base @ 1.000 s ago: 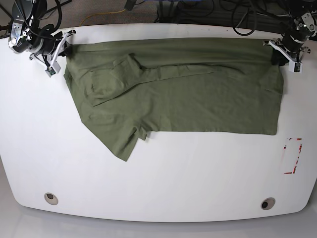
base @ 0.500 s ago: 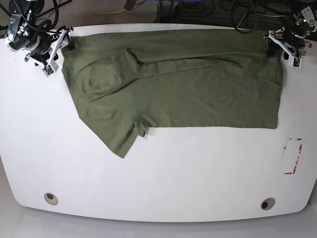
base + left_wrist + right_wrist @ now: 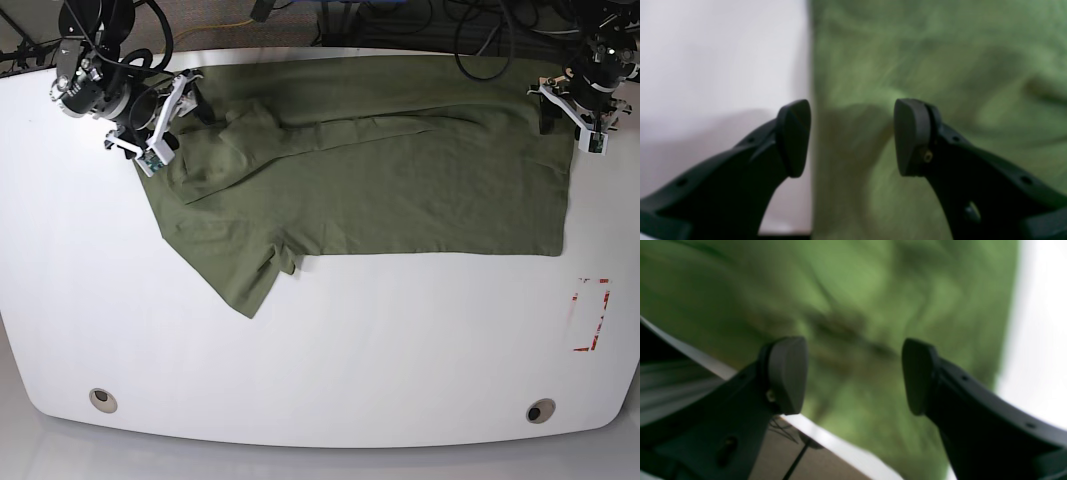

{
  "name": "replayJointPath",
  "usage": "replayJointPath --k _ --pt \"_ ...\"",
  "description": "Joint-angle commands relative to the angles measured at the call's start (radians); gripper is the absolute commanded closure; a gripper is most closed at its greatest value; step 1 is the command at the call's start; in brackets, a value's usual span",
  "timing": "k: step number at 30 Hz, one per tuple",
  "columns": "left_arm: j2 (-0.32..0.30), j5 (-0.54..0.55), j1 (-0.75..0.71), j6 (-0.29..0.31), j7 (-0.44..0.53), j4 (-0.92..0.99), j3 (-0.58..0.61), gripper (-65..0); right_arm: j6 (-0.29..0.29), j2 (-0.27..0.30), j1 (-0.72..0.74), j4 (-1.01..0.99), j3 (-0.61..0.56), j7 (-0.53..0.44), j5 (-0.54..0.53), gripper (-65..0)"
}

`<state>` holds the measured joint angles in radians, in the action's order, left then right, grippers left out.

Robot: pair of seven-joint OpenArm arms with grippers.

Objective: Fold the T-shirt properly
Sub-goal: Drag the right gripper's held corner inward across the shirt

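The olive-green T-shirt (image 3: 380,180) lies spread across the far half of the white table (image 3: 320,360), with one sleeve (image 3: 245,280) sticking out toward the front left. My right gripper (image 3: 172,112) is open over the shirt's far left corner. In the right wrist view its jaws (image 3: 853,376) stand apart above green cloth (image 3: 857,290) by the table's edge (image 3: 840,443). My left gripper (image 3: 560,115) is open at the shirt's far right corner. In the left wrist view it (image 3: 851,136) straddles the cloth's edge (image 3: 940,66) and holds nothing.
A red-marked rectangle (image 3: 590,315) lies on the table at the right. Two round holes (image 3: 102,399) (image 3: 541,410) sit near the front corners. Cables (image 3: 480,30) hang behind the far edge.
The arm on the base view's left has moved right and now sits over the shirt's corner. The shirt's far left part has shifted a little toward the table's far edge. The other arm has barely moved.
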<state>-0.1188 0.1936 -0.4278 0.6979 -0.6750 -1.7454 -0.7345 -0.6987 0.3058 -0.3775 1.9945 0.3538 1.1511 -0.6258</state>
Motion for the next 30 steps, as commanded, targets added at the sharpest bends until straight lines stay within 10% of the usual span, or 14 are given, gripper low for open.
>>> replayJointPath --k 1,12,21,30 --pt "-0.012 0.007 -0.006 0.000 0.016 -0.024 -0.010 -36.7 0.001 -0.018 0.013 0.015 -0.017 -0.012 -0.003 -42.3" --pt "-0.011 0.007 0.001 0.000 0.016 0.002 -0.004 -36.7 0.001 -0.081 0.088 -0.091 -0.085 -0.018 -0.001 -41.9" --pt "-0.015 0.007 0.001 0.000 0.025 0.086 0.028 -36.7 0.001 -0.078 0.143 -0.186 -0.126 -0.020 -0.001 -5.1" --pt "-0.028 0.007 0.008 0.000 0.025 0.111 0.029 -36.7 0.001 -0.017 0.091 -0.091 -0.117 -0.012 -0.003 -3.3"
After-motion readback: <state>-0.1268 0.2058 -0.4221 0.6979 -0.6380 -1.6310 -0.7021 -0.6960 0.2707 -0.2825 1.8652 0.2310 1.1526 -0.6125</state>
